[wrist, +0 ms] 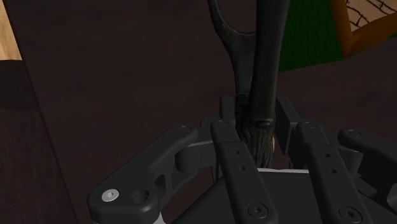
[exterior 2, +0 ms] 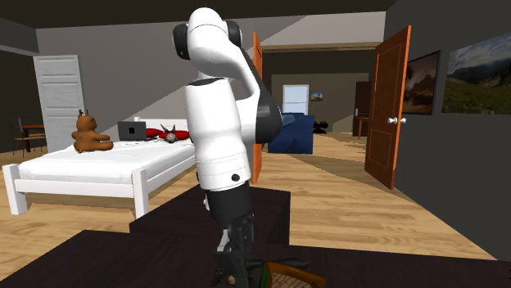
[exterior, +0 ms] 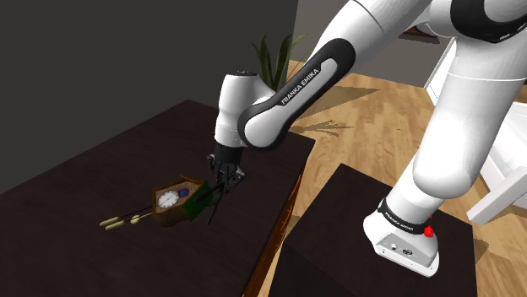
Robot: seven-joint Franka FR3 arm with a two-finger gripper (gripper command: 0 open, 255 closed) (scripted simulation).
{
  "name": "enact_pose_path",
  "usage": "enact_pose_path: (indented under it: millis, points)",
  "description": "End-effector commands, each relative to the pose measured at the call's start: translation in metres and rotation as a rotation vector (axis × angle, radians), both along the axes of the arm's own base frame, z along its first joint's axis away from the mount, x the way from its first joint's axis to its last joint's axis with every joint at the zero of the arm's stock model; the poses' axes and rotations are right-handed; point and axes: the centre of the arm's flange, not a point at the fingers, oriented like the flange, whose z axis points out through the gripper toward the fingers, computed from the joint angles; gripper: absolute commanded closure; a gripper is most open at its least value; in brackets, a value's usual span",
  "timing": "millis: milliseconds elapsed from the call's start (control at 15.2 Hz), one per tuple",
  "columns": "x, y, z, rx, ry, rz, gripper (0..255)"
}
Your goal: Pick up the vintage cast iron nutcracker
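Arm (exterior: 287,97): rises from the stand (exterior: 338,245) at the shoulder view's lower right, arches over, and its forearm slants down to the left, with the wrist turned straight down at the dark table (exterior: 101,177).
Arm from the second exterior view: the white upper links (exterior 2: 217,123) stand upright in the near middle, with the black hand hanging low over the table.
Gripper (exterior: 222,175): points down at the table's near right part; the wrist view shows its two fingers drawn in close about the hinge end of the nutcracker (wrist: 270,63), grasping it.
Nutcracker in the shoulder view (exterior: 215,201): a thin black piece running from the fingers down and toward the near edge, with its two legs spread away from the hand.
Clock (exterior: 171,201): a brown cuckoo clock with a white dial and green roof lies just left of the nutcracker, whose legs cross in front of the roof.
Weights (exterior: 114,223): pale clock weights lie farther left on the table.
Background: a plant (exterior: 277,52) stands beyond the table's far edge, and a white bed (exterior 2: 90,168) stands at the second exterior view's left.
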Motion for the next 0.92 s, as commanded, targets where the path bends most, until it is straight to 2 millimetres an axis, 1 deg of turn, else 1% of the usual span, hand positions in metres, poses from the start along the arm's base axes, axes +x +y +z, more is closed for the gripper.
enact_pose_path:
  millis: [0, 726, 858]
  points:
    - [0.0, -0.001, 0.011, 0.0, 0.0, -0.001, 255]
    - [0.0, -0.001, 0.069, 0.0, 0.0, -0.001, 255]
    - [0.0, -0.001, 0.07, 0.0, 0.0, -0.001, 255]
